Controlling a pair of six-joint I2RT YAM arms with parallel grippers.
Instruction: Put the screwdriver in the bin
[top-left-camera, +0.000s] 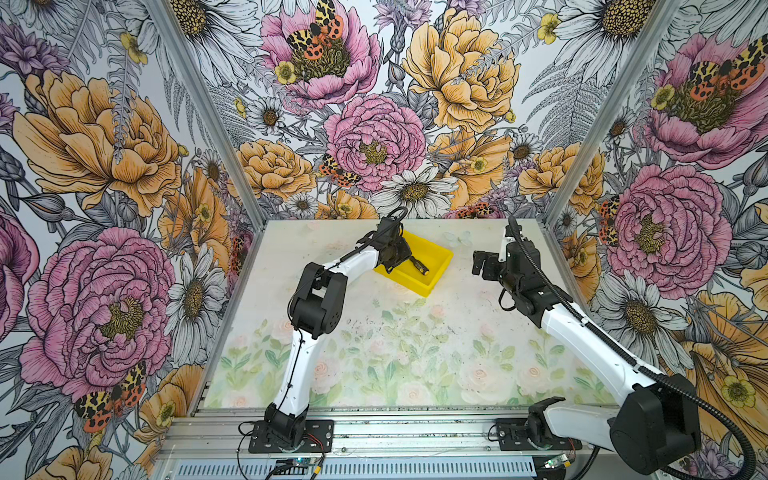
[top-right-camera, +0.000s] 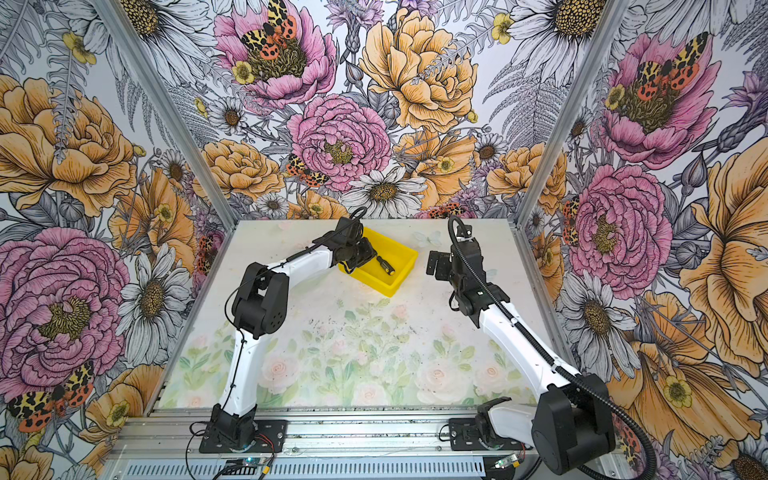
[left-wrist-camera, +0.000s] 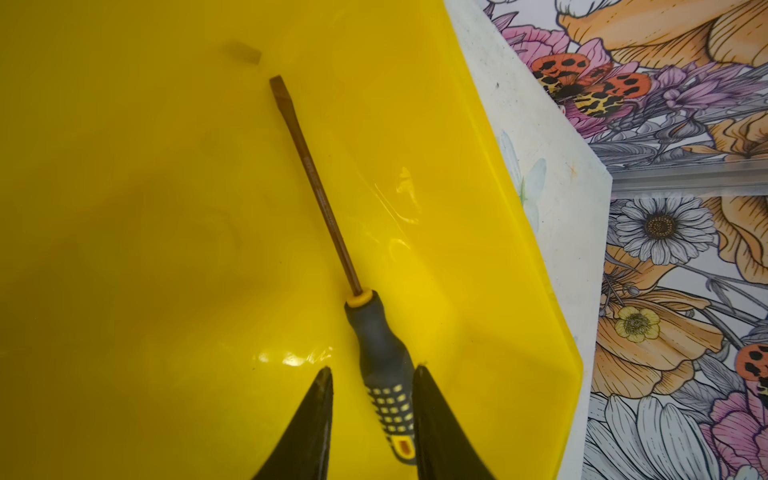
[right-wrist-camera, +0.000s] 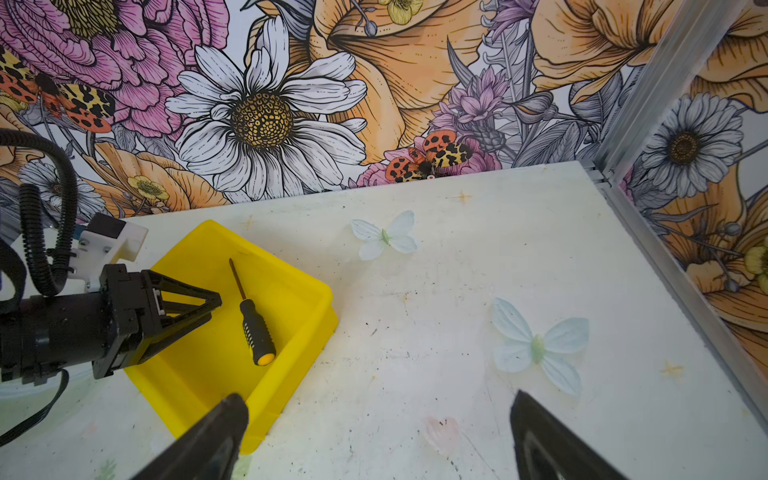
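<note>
As both top views show, the bin (top-left-camera: 415, 287) stands on the surface (top-left-camera: 395, 353), toward 12 o'clock from its middle. The screwdriver (top-left-camera: 419, 266) is inside the bin with its butt pointing to about 4 o'clock. Its shaft is hidden under the left pincer (top-left-camera: 401, 258), which hangs over the bin's 9 o'clock end. The right pincer (top-left-camera: 480, 264) hovers at the bin's 3 o'clock, apart from it.

Left wrist view: the screwdriver (left-wrist-camera: 384, 361) is tilted in the bin, its tip off the floor. The left pincer (left-wrist-camera: 374, 369) straddles the handle, narrowly parted. Yellow floor shows between one finger (left-wrist-camera: 307, 428) and the handle; whether the other finger touches cannot be told.

Right wrist view: the screwdriver (right-wrist-camera: 255, 328) is wholly within the bin (right-wrist-camera: 309, 332), and a gap shows between it and the tips of the left pincer (right-wrist-camera: 214, 303). The right pincer (right-wrist-camera: 376, 411) stands wide and holds nothing, one finger over the bin's corner and the other over the bare surface (right-wrist-camera: 457, 291).
</note>
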